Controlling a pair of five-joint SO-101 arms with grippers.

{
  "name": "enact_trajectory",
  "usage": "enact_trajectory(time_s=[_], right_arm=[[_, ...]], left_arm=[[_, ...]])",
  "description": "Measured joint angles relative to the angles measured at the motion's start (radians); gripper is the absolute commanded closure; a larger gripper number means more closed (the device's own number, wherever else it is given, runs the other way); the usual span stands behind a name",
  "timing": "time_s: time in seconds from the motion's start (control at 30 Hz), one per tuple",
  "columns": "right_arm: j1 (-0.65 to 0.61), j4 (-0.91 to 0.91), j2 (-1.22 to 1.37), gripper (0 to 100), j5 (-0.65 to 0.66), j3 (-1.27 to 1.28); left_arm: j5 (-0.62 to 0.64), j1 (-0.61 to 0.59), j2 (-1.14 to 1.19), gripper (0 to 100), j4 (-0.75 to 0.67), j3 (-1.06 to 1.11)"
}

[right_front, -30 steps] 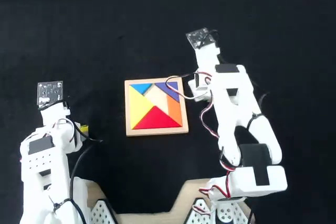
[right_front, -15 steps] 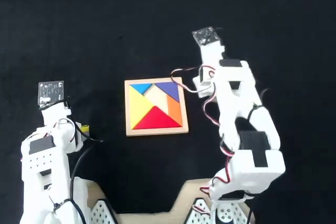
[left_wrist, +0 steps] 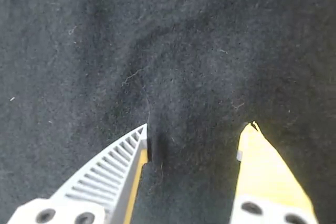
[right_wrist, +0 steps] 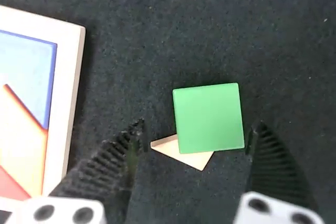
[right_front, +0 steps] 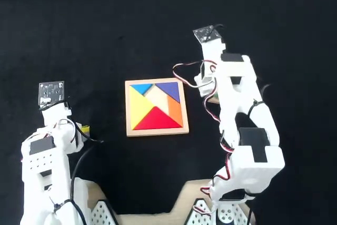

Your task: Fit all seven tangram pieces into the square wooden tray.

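Observation:
The square wooden tray lies mid-table and holds blue, purple, yellow, red and orange pieces around a pale bare patch. Its rim also appears in the right wrist view. On the cloth just right of the tray, a green square lies partly on top of a pale wooden triangle. My right gripper hangs open above them, one finger on each side of the green square. The right arm covers that spot from above. My left gripper is open over bare black cloth at the far left.
Black cloth covers the whole table. The left arm stands folded near the left front, well away from the tray. Both arm bases sit at the front edge.
The right arm has shifted slightly right, over the cloth beside the tray. The left arm has not moved.

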Motion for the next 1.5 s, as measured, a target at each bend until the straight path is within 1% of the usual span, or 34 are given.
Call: enact_trajectory(time_s=[0.07, 0.23, 0.47, 0.57, 0.63, 0.7, 0.83, 0.9, 1.37, 1.5], right_arm=[[0.000, 0.006, 0.000, 71.5, 0.005, -0.006], [0.000, 0.008, 0.012, 71.5, 0.066, -0.008], [0.002, 0.017, 0.112, 71.5, 0.078, -0.095], [0.003, 0.051, 0.143, 71.6, 0.080, -0.124], [0.028, 0.077, 0.153, 71.7, 0.081, -0.149], [0.052, 0.089, 0.169, 75.5, 0.078, -0.169], [0.057, 0.089, 0.193, 89.6, 0.078, -0.170], [0.057, 0.089, 0.203, 92.9, 0.078, -0.189], [0.061, 0.091, 0.226, 93.5, 0.078, -0.224], [0.063, 0.181, 0.153, 93.5, 0.080, -0.259]], left_arm=[[0.000, 0.000, 0.000, 73, 0.000, 0.000], [0.000, 0.000, 0.000, 73, 0.000, 0.000], [0.000, 0.000, 0.000, 73, 0.000, 0.000], [0.000, 0.000, 0.000, 73, 0.000, 0.000], [0.000, 0.000, 0.000, 73, 0.000, 0.000], [0.000, 0.000, 0.000, 73, 0.000, 0.000], [0.000, 0.000, 0.000, 73, 0.000, 0.000], [0.000, 0.000, 0.000, 73, 0.000, 0.000], [0.000, 0.000, 0.000, 73, 0.000, 0.000], [0.000, 0.000, 0.000, 73, 0.000, 0.000]])
